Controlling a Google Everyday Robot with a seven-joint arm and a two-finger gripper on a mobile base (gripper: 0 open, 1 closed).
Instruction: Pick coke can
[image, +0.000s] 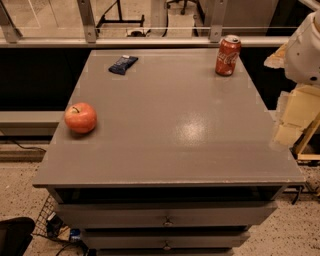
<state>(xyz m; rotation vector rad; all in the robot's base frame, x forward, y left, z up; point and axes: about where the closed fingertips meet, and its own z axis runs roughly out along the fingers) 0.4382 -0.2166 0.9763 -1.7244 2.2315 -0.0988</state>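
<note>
Coke can, a small red cylindrical metal drink can with white script lettering and a silver top (228, 55), stands upright near the far right corner of the flat grey tabletop (175, 150), with bare surface on every side of it.

Nearest the camera, under the front edge of the tabletop, are two grey drawer fronts with small round knobs (167, 220), and a dark open gap lies between the upper one and the top. A black rounded object (14, 237) sits on the speckled floor at the lower left.

Farther in, a round red-orange apple (80, 117) rests close to the left edge, well apart from the can. Across from it, just off the right edge, hangs the pale cream gripper (292, 120) below the white rounded arm shell (305, 47). It is apart from the can and holds nothing, and it is wide open.

Toward the far edge, a flat dark blue snack packet (123, 64) lies left of centre, well apart from the can. Beyond the tabletop runs a grey metal rail (150, 42).
</note>
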